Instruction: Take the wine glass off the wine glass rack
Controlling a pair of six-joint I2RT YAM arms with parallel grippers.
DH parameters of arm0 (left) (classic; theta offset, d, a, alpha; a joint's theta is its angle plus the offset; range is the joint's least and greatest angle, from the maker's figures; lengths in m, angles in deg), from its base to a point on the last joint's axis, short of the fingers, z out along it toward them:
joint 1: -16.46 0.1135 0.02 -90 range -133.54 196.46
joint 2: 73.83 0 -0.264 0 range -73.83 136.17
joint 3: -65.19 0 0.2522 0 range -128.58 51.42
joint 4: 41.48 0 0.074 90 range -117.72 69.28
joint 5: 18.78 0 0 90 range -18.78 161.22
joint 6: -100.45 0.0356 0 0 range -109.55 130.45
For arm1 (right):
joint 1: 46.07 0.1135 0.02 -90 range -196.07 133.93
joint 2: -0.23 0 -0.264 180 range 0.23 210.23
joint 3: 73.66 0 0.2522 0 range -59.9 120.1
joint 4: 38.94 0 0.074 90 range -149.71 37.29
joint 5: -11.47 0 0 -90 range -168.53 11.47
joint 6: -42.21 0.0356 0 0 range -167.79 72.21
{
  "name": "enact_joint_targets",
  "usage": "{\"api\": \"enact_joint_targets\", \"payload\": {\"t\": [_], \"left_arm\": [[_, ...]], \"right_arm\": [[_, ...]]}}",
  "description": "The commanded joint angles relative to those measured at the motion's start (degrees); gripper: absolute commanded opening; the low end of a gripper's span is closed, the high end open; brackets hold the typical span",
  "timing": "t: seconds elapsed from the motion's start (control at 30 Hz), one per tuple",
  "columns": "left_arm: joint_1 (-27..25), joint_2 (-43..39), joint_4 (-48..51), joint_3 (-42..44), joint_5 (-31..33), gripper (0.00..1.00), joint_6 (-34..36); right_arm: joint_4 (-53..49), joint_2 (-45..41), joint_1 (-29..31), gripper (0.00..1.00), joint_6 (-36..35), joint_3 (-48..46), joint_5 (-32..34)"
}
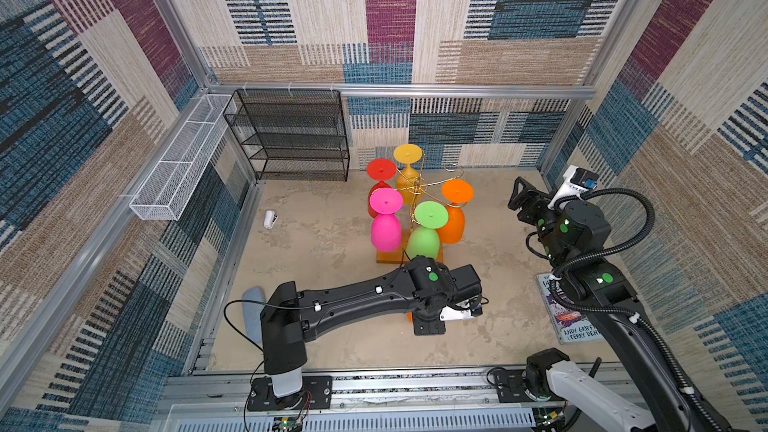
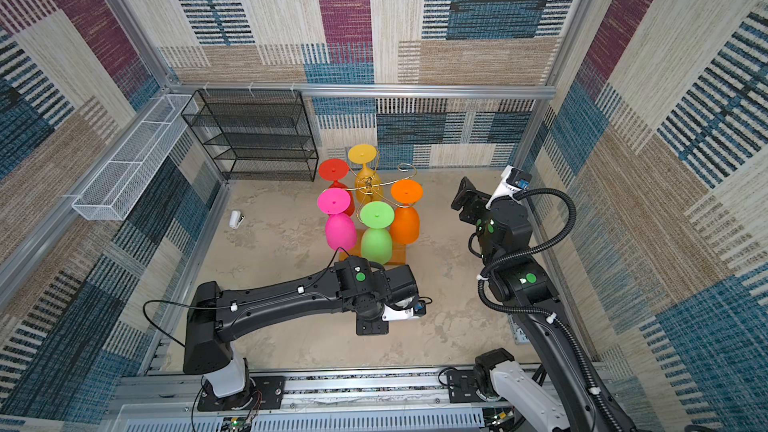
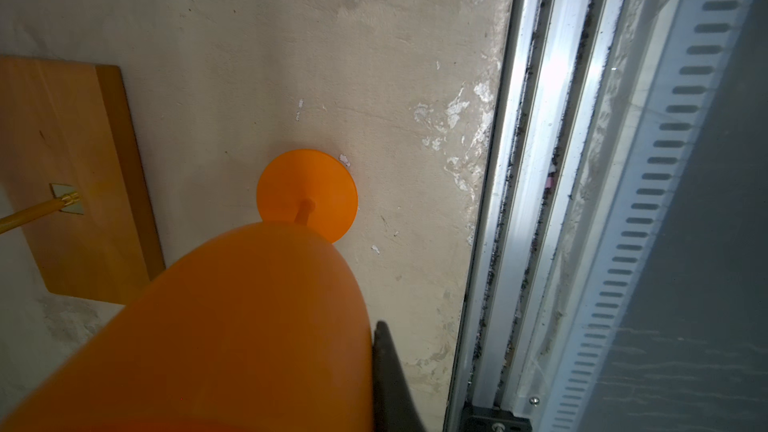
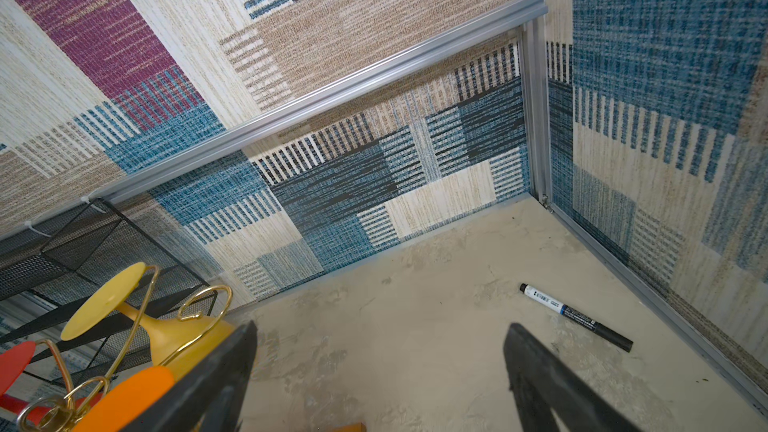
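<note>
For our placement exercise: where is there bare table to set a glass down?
Bare: between the small white object and the wine glass rack; from the rack to the marker in the back corner; the front strip by the rail. Crowded: around the rack's hanging glasses, and the right edge with the book.

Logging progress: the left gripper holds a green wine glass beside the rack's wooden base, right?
Not green: the left gripper holds an orange wine glass beside the rack's wooden base, as the left wrist view shows. The green glass hangs on the wine glass rack.
</note>
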Motion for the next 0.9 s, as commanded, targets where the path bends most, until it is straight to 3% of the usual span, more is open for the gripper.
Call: {"api": "enact_joint_targets", "payload": {"t": [0.0,0.47,0.63,0.87], "left_arm": [[0.61,0.62,1.04,-0.42,-3.80,0.00,2.04],[2.05,3.23,3.38,-1.91,-5.38,0.00,2.22],[2.49,3.04,4.26,-3.12,-4.82,0.20,1.52],[2.68,2.35,4.96,-3.97,-2.41,0.32,1.08]], "right_arm": [[1.27,-0.14,-0.57,0.93,0.94,-0.16,-2.41],[1.89,0.96,-1.54,0.93,1.29,-0.15,-5.16],[2.50,1.15,-1.64,0.93,1.55,-0.58,-6.04],[2.81,1.18,-1.72,0.93,1.82,-1.66,-6.68]]}}
